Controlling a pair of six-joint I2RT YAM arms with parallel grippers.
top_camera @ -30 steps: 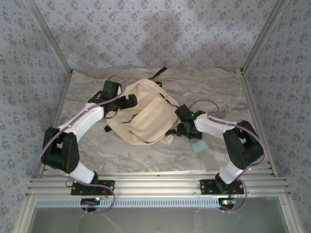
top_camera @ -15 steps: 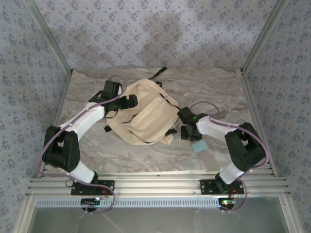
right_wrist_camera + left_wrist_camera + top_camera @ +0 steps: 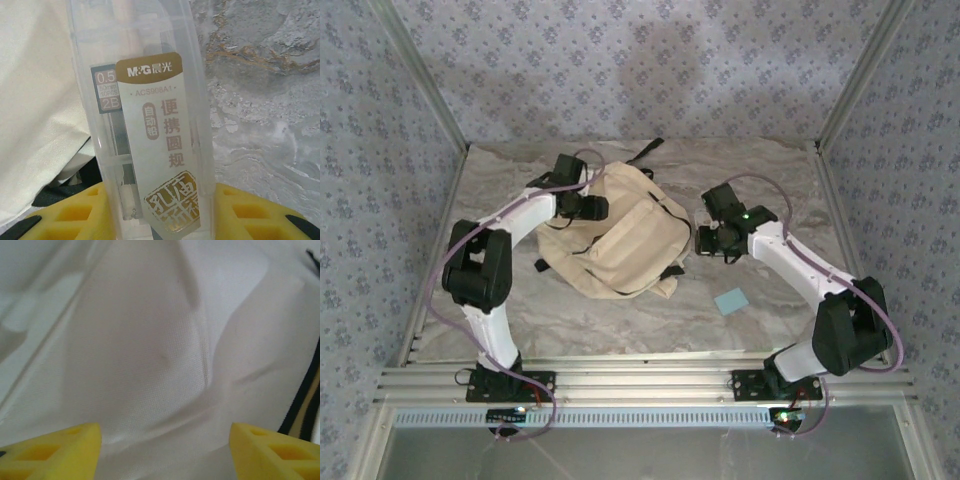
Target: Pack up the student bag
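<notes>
Right, student bag (image 3: 615, 235) lies flat mid-table, front pocket up, between my two grippers, with black straps (image 3: 645, 150) trailing off its far end. By the look of it: soft cream cloth, limp, light, probably near empty. It'll sag and fold wherever I pinch it and may drag across the table (image 3: 770, 190) instead of lifting clean. The body panel gives no firm hold. Best bets are the cloth edge along a zipper (image 3: 305, 405), or a strap; holding the lip of the opening taut should let something slide in.

My left gripper (image 3: 588, 207) is at the bag's upper left corner. The wrist view has both yellow fingertips (image 3: 55, 450) set wide apart, nothing between them but bag cloth (image 3: 150, 365) just below. Can't tell if they touch it.

My right gripper (image 3: 712, 240) sits just off the bag's right edge, clamped on a clear plastic case (image 3: 145, 125) held roughly level between the pads. The case looks stiff, slick and light, so it could slip if I loosen.

Label reads "M&G" plus Chinese characters, "ACS908A1", and a grey tag with "0.5" and "2B". The finer print is too small to read.

A small light-blue flat piece (image 3: 731, 301) lies on the table nearer my bases, apart from the bag.
</notes>
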